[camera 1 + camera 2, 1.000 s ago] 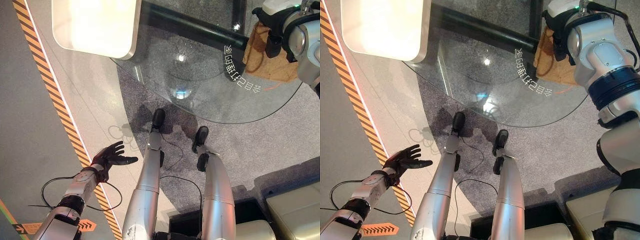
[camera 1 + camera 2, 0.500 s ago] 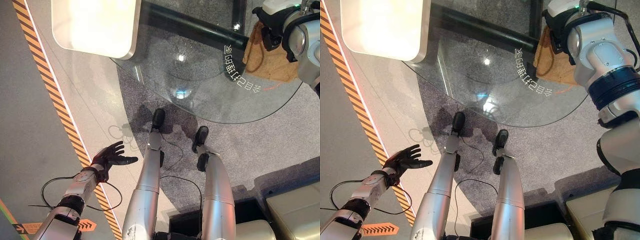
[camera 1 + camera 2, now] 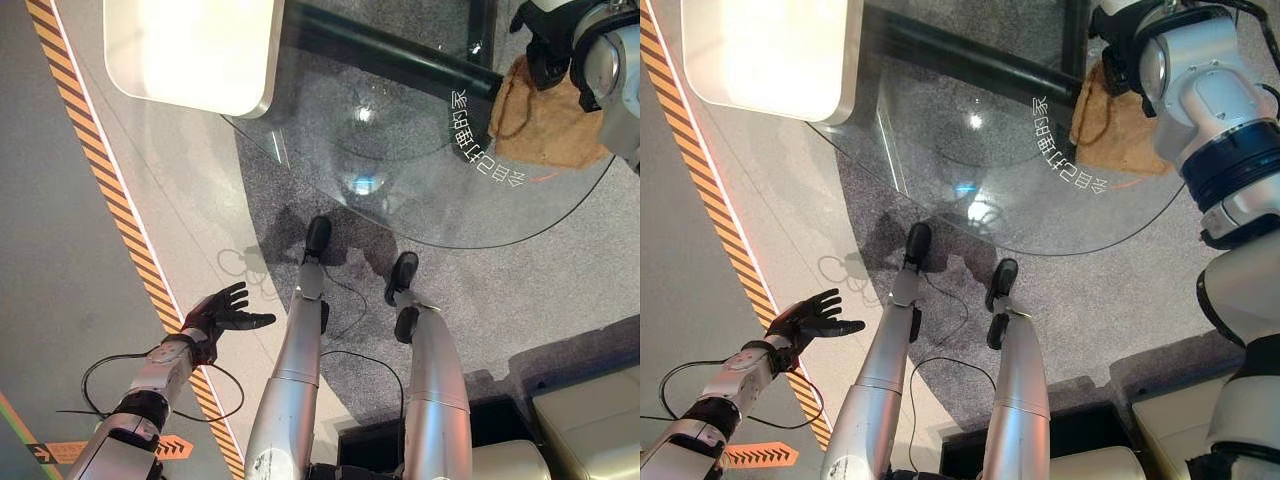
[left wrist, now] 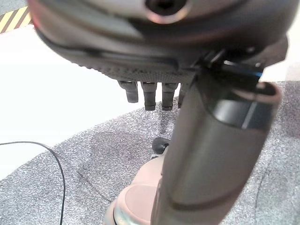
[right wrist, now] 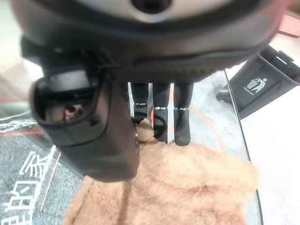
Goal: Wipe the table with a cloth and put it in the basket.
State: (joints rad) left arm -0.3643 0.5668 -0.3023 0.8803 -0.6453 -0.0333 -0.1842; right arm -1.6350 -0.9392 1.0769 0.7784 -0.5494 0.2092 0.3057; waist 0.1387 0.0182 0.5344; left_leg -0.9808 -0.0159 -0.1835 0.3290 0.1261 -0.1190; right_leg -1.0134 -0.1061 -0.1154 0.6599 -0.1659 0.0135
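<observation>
A tan cloth (image 3: 548,118) lies on the far right part of the round glass table (image 3: 400,190). My right hand (image 3: 547,60) rests on the cloth's far edge. In the right wrist view its fingers (image 5: 161,117) reach straight down onto the fuzzy cloth (image 5: 187,187), with the thumb held beside them. My left hand (image 3: 218,312) hangs low at my left side over the floor, open with spread fingers and holding nothing.
A white rounded tabletop (image 3: 190,50) stands at the far left beside the glass table. Orange-and-black striped tape (image 3: 110,190) runs along the floor at left. A beige seat (image 3: 590,420) sits at the lower right. A dark waste bin (image 5: 262,86) stands past the table.
My right hand has slid toward the far edge of the cloth, leaving more of the cloth showing near me. The left hand has not moved.
</observation>
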